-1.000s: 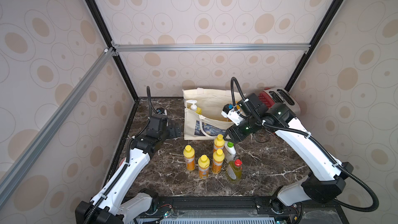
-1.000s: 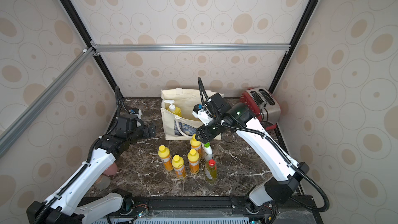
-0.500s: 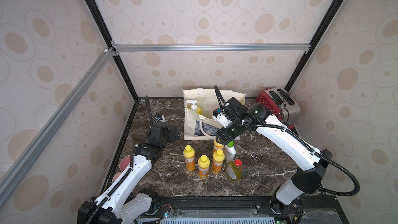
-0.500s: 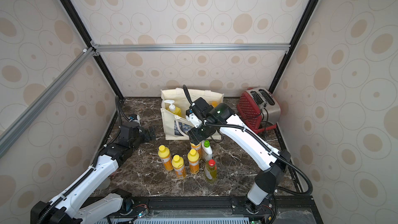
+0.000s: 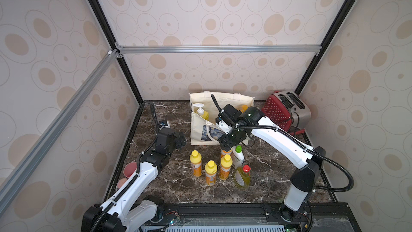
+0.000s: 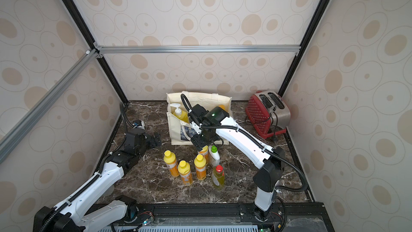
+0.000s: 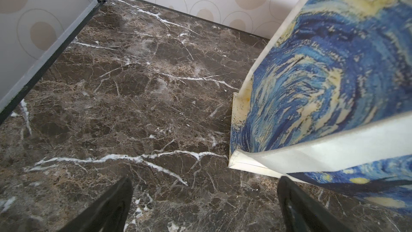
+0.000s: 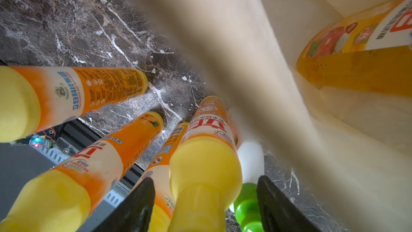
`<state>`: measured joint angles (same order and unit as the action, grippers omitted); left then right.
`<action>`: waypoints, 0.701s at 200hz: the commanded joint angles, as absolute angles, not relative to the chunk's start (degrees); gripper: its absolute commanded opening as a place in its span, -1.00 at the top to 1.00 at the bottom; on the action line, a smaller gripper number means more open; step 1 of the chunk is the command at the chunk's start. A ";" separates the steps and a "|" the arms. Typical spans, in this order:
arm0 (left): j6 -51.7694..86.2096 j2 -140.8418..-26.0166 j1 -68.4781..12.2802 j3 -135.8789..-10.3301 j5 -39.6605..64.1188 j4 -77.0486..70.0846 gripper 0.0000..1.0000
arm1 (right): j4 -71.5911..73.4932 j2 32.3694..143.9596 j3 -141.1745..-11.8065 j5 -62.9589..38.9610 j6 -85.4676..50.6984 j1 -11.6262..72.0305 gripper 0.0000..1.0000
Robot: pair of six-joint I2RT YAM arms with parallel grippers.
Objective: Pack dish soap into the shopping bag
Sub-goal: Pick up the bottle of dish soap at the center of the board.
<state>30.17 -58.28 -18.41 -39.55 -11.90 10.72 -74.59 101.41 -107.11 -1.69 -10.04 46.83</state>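
Two right fingers (image 8: pixel 138 206) stand apart astride the yellow cap of the rearmost orange bottle (image 8: pixel 207 150), not touching it. Judged best: lower, centre, then close below the cap. White green-capped bottle (image 8: pixel 246 206) stands just beside and may be knocked. Shopping bag (image 5: pixel 197 128) stands close behind on the counter (image 5: pixel 278 175), yellow pump bottle (image 5: pixel 201 113) and amber bottle (image 8: pixel 356 68) inside. Left fingers (image 7: pixel 107 208) are apart and empty, near the bag's corner.
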 commanded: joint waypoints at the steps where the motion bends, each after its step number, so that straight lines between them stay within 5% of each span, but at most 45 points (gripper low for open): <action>1: 30.94 -58.38 -18.37 -39.61 -12.84 9.23 -0.99 | -77.39 103.11 -108.37 -1.14 -11.14 47.46 -0.48; 71: 30.98 -57.83 -18.35 -39.30 -12.92 9.18 -0.99 | -76.71 105.48 -107.73 -0.63 -12.13 48.09 -0.34; 140: 30.99 -58.05 -18.37 -39.46 -13.19 9.13 -0.99 | -77.41 105.47 -110.13 0.34 -11.74 48.12 0.28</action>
<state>30.22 -58.33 -18.41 -39.44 -11.97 9.89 -75.07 104.81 -107.61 -1.19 -12.16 47.46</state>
